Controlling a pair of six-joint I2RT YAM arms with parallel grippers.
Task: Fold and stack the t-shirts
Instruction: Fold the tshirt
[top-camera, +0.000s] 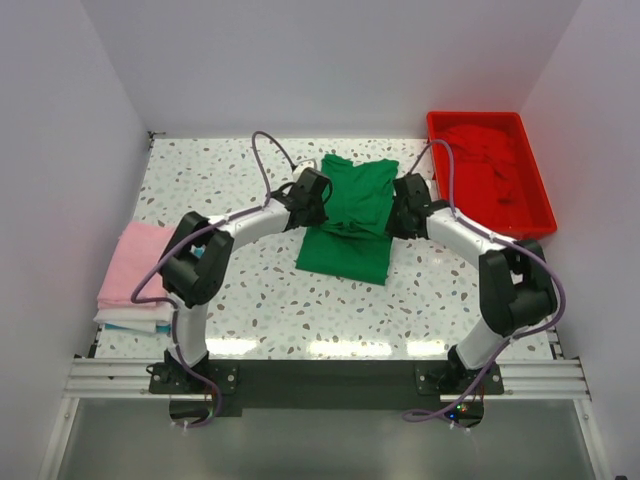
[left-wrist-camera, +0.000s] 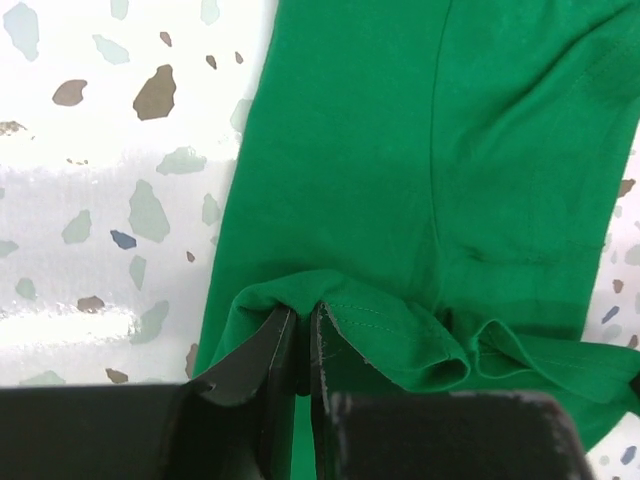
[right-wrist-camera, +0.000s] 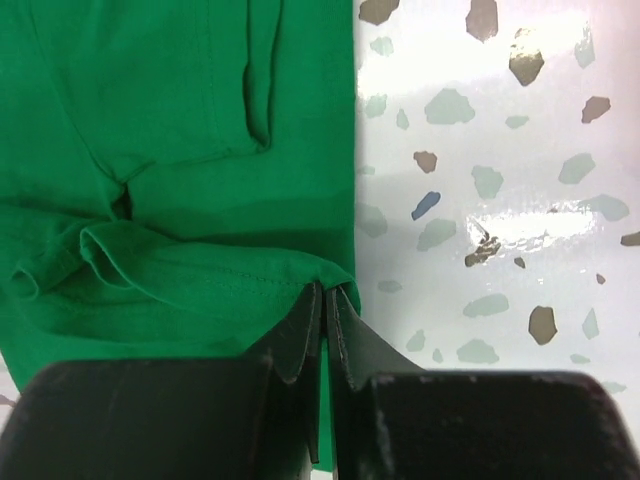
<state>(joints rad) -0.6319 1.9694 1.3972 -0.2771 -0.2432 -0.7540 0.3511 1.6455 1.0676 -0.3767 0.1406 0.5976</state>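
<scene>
Speckled desk (top-camera: 270, 300) at frame centre carried the green shirt (top-camera: 350, 215); left fingers (left-wrist-camera: 288, 338) and right fingers (right-wrist-camera: 312, 322) were closed, pinching its hem.

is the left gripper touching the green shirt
Touching: the left wrist view shows the left gripper pinching a raised fold at the edge of the green t-shirt.

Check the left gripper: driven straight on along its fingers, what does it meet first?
The green t-shirt: the left gripper is shut on its bunched edge, and more of that cloth lies straight ahead of the fingers, on the table. Off to the right sits the right gripper, though depth is unclear.
</scene>
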